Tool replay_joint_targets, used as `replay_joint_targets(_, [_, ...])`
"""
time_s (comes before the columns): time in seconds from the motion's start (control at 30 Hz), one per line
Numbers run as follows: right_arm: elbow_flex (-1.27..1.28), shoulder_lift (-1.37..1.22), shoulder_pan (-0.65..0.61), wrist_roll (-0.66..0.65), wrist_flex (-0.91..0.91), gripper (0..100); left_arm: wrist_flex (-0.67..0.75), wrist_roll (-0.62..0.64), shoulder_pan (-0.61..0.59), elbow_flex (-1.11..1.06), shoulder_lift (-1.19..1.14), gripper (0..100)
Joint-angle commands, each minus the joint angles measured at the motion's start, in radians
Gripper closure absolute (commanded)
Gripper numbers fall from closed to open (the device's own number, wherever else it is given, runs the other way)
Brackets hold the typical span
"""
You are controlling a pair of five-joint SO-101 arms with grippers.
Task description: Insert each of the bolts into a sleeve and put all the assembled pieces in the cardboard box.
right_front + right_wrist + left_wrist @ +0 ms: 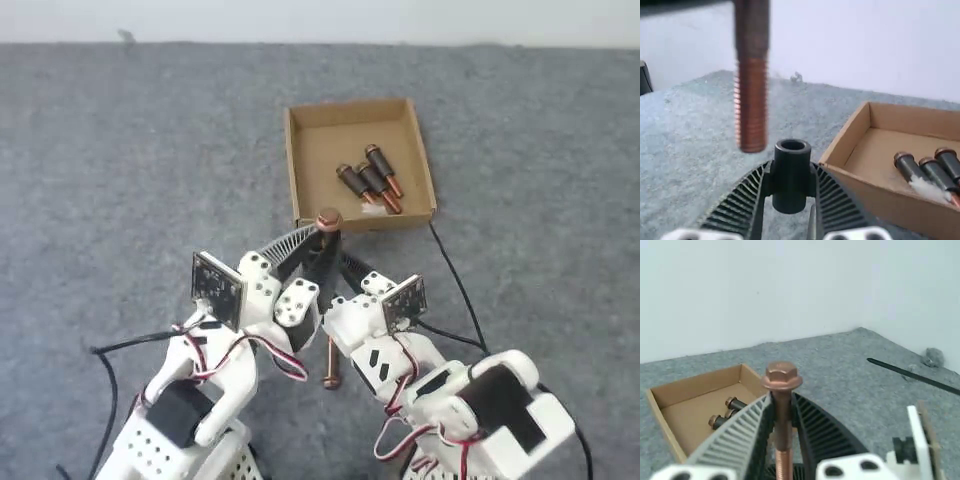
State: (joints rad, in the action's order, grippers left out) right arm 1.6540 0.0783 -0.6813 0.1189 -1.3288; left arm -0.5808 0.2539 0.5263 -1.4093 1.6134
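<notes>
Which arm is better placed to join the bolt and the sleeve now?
Left, probably. The left gripper holds the bolt upright, thread down, its tip just beside the mouth of the sleeve. The right gripper holds that sleeve upright, so it can wait while the left shifts and lowers.

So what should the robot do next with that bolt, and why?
The left gripper holds the bolt upright, the right gripper holds the sleeve open end up, and the threaded tip hangs beside the hole, not in it. So probably nudge the bolt sideways until its tip sits over the hole.
</notes>
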Motion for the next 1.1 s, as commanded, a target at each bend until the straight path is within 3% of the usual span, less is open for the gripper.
replay_joint_targets(0.0, [0.015,-0.01,-0.004,0.009,-0.025,99.2,-0.041,0.006,0.008,0.018,0.071,99])
replay_joint_targets(0.53, [0.021,-0.018,-0.002,0.006,-0.087,99.2,-0.112,0.006,0.002,-0.067,0.207,99])
replay_joint_targets(0.87, [0.023,-0.018,0.005,0.008,-0.087,99.2,0.078,0.003,-0.035,-0.114,0.201,99])
replay_joint_targets(1.07, [0.023,-0.018,0.005,0.008,-0.087,99.2,0.181,0.005,-0.087,-0.111,0.038,99])
